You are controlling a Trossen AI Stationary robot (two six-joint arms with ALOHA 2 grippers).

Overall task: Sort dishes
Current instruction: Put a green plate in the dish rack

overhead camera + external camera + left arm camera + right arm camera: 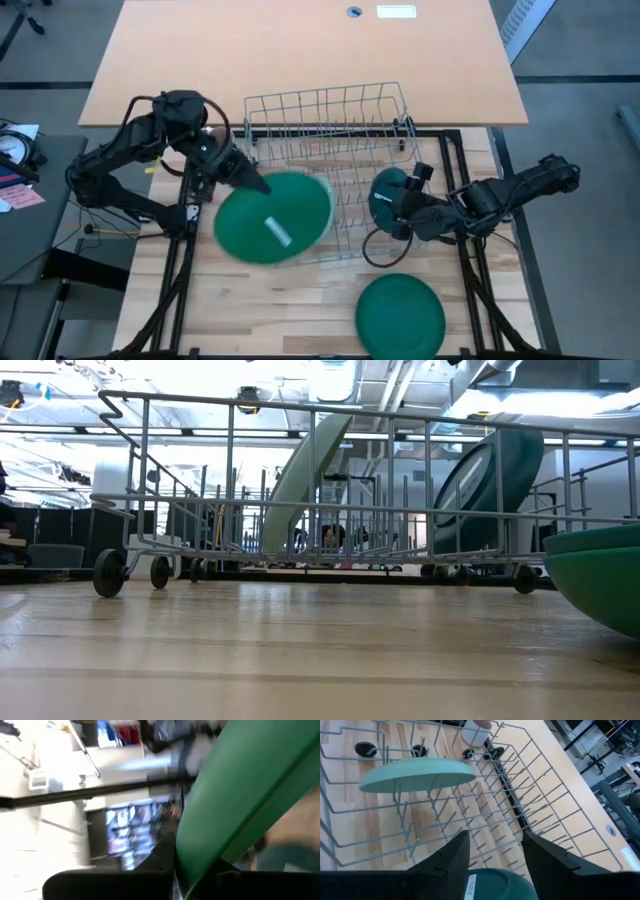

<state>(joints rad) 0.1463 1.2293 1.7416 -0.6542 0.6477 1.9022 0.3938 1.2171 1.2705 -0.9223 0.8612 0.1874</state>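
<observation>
Now the wire dish rack (pixel 330 135) stands on wheels near the middle of the table (pixel 250 320). Inside it, the small pale mint plate (pixel 417 775) stands on its edge between the tines, leaning a little in the low view. The smaller dark teal plate (pixel 385 195) is at the rack's right end, also almost on its edge, with its face turned along the rack. The right gripper (pixel 405 215) is part open at this plate's rim, not holding it; its two fingers (pixel 445 860) are spread on both sides of the rim, and a white label shows between them.

The left gripper (pixel 245 178) pinches the edge of a large dark green plate (pixel 272 217). This plate is tilted and partly covers the rack's front left corner. A white sticker is on its face.

Another large dark green plate (pixel 400 315) lies flat on the wood, in front of the rack and well apart from it. A pinkish-white mug (pixel 476 732) stands just outside the rack's left end.
</observation>
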